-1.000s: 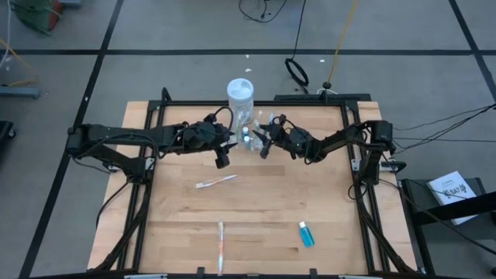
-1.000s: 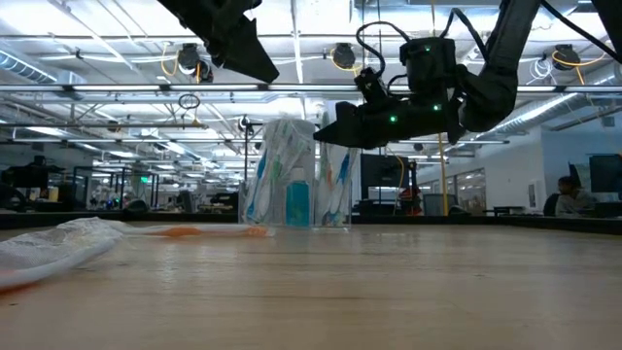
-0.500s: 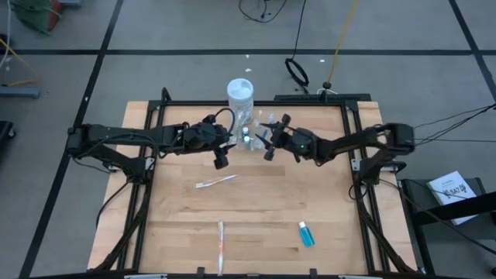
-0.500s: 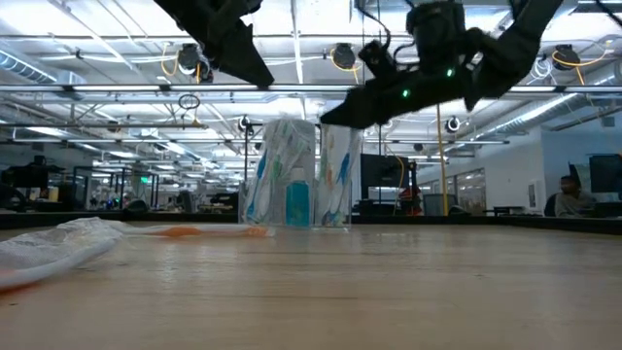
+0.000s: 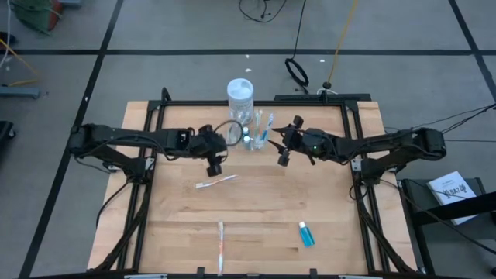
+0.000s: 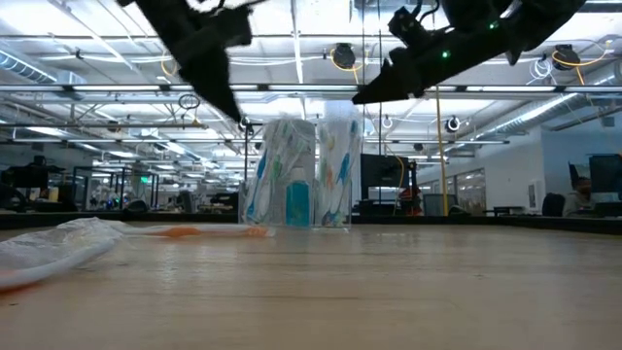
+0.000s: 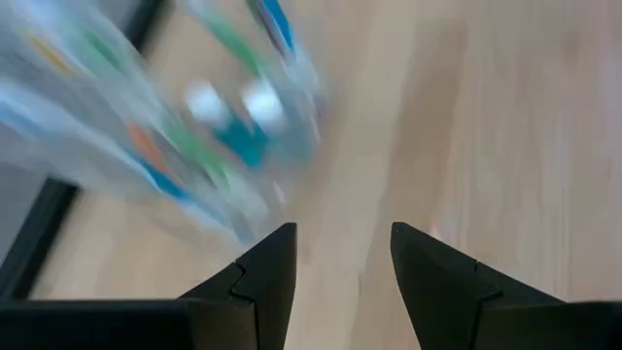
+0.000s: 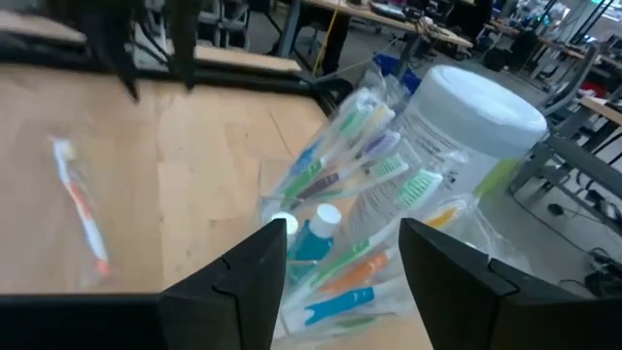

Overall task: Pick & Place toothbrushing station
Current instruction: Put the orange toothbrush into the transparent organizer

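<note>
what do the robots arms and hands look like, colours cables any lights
Both arms are dark, near black, slim and jointed, with thin black cables looping along them. Each ends in a two-fingered hand: left hand, right hand. The fingers are matte black, wedge-shaped and angular. Small green lights glow on the right arm's wrist.

I see the toothbrushing station [image 5: 256, 130] at the far edge, the white jar [image 5: 240, 97] touching its far-left side, blocking approach there. Left gripper [image 5: 215, 165] and right gripper [image 5: 284, 157] flank it, both parted, small gaps each side. Near side is open wood; a wrapped toothbrush [image 5: 216, 182] lies near-left.
</note>
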